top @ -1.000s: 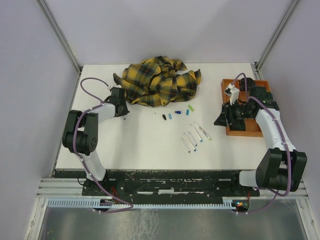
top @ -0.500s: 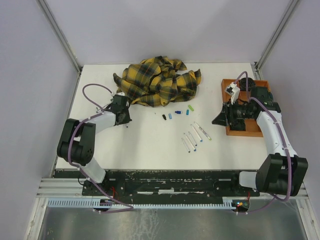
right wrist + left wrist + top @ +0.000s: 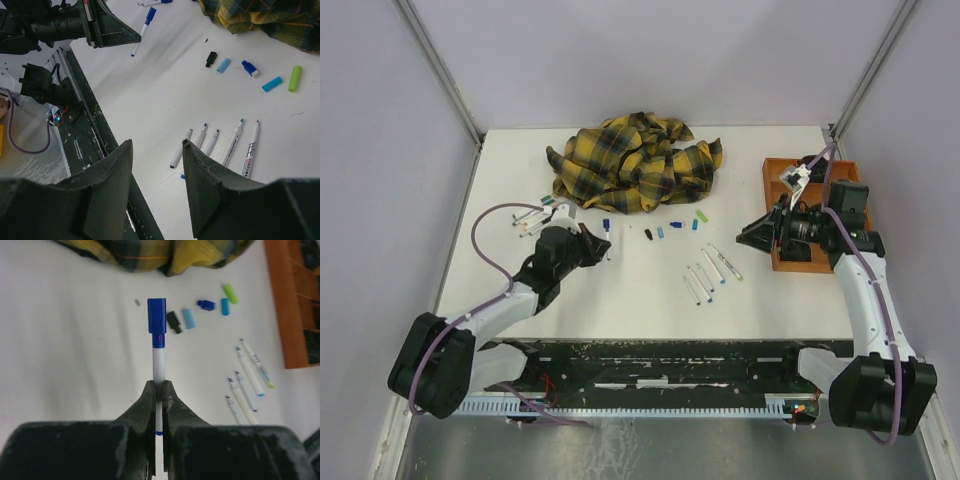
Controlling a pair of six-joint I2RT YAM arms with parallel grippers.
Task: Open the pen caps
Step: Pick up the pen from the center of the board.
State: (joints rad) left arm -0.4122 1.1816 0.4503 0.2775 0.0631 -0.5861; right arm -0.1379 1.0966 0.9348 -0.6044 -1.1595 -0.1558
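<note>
My left gripper (image 3: 159, 386) is shut on a white pen (image 3: 159, 360) with its blue cap (image 3: 156, 315) still on, held above the table left of centre (image 3: 595, 243). Loose pen caps lie in a row: black (image 3: 173, 321), light blue (image 3: 189, 318), dark blue (image 3: 205, 305), cyan (image 3: 225, 306), green (image 3: 230, 292). Several uncapped pens (image 3: 708, 275) lie side by side in front of them. More capped pens (image 3: 532, 217) lie at the left. My right gripper (image 3: 156, 143) hangs open and empty above the table, beside the tray (image 3: 750, 232).
A yellow-and-black plaid cloth (image 3: 635, 165) is bunched at the back centre. A brown wooden tray (image 3: 820, 262) sits at the right edge, under the right arm. White walls enclose the table on three sides.
The left arm has swung from beside the cloth toward the table's middle, carrying the blue-capped pen and uncovering the capped pens at the left. The right gripper has shifted slightly.
</note>
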